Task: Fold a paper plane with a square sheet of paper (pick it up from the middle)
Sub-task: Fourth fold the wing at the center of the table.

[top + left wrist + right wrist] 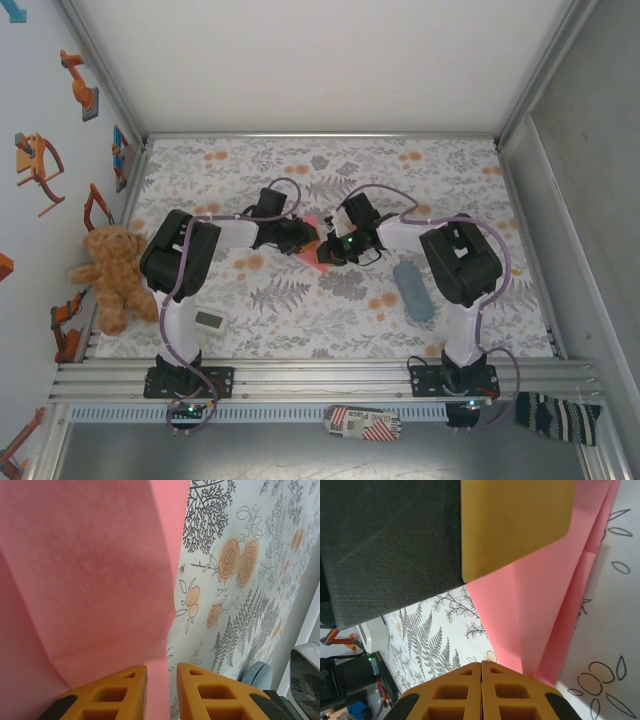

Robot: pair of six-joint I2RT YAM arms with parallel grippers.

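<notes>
Pink paper sheet (316, 250), mid-worktop (300, 330). I am pressing my right pincer (481, 666) together beside it and straddling its edge with my left pincer (162, 669), grip uncertain. Light, limp, tearable: a creased edge suits.

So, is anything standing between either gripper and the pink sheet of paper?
Nothing visible. The pink sheet of paper runs between the fingers of the left gripper, and the right gripper, shut, sits right at its folded corner. The grey-blue pouch lies apart.
</notes>
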